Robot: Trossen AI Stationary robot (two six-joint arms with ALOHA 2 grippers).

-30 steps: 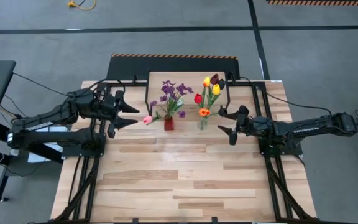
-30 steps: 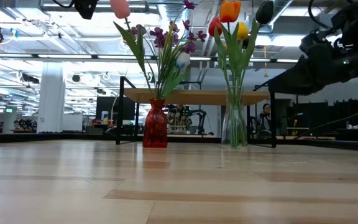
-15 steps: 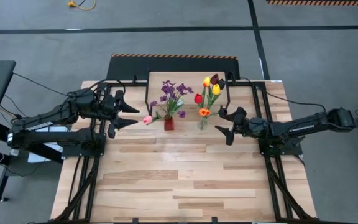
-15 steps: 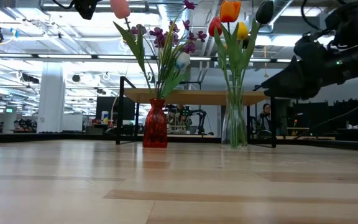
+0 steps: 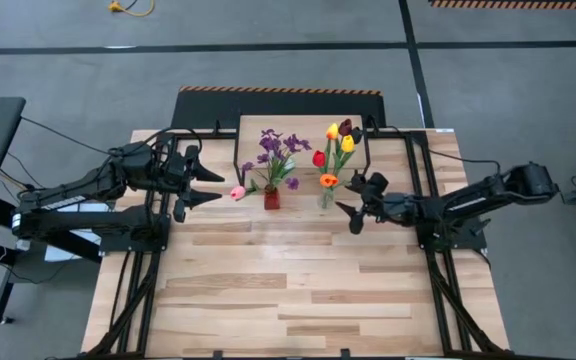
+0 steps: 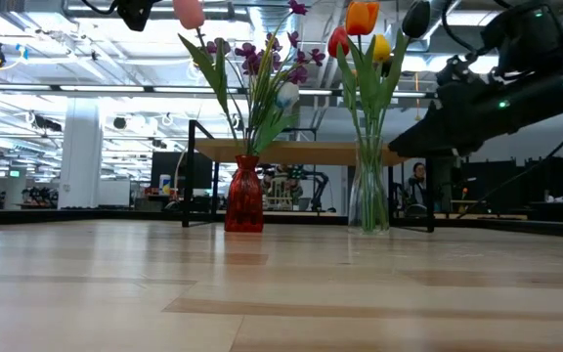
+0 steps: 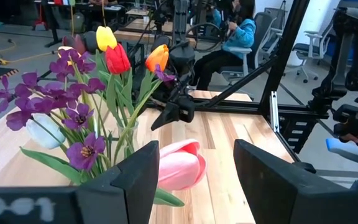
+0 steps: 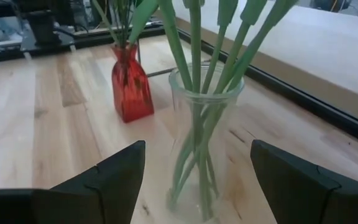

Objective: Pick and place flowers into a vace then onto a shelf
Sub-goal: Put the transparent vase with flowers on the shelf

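The right gripper (image 5: 352, 207) hovers part open just beside the clear glass vase (image 8: 202, 149) of tulips (image 5: 334, 150), lined up to clasp it for the light wood shelf (image 5: 308, 128) behind. The left gripper (image 5: 196, 184), part open and probably empty, waits beyond the red vase (image 5: 271, 198).

Two vases stand side by side on the table (image 5: 268, 290), just in front of the shelf (image 5: 303, 130) at its far edge. The left vase (image 5: 271, 198) holds sprigs (image 5: 278, 150); the right vase (image 5: 326, 199) holds tulips (image 5: 336, 140).
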